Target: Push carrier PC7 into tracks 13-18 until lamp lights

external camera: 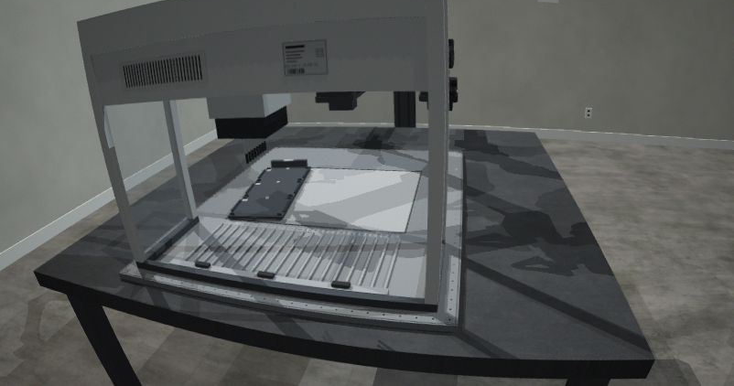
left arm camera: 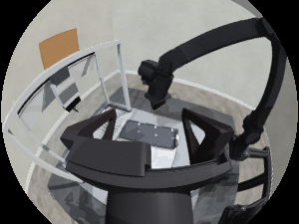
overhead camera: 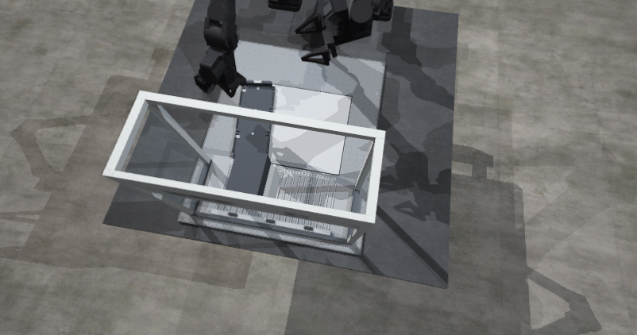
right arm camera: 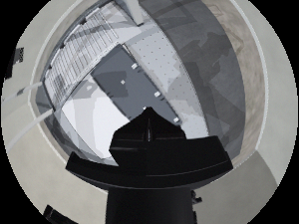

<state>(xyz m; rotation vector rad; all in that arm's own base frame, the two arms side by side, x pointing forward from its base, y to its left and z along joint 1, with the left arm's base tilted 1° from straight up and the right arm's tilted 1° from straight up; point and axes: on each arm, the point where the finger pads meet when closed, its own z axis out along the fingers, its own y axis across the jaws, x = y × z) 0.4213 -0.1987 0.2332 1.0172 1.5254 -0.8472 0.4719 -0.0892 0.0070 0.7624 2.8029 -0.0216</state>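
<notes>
"Right gripper (overhead camera: 237, 87) (left arm camera: 155, 105) (right arm camera: 149, 111)?"
"Mine; closed, nothing gripped. Left gripper (overhead camera: 300, 44) (left arm camera: 149, 111), also mine: spread."
"Carrier PC7 (overhead camera: 258, 98) (external camera: 269, 192) (left arm camera: 149, 133) (right arm camera: 127, 81)?"
"Flat, dark oblong, before the ribbed loading rails (overhead camera: 307, 194) (external camera: 307, 254) (left arm camera: 119, 117) (right arm camera: 82, 41), beside a smooth white panel (overhead camera: 312, 148) (external camera: 360, 198) (left arm camera: 161, 157) (right arm camera: 95, 123)."
</notes>
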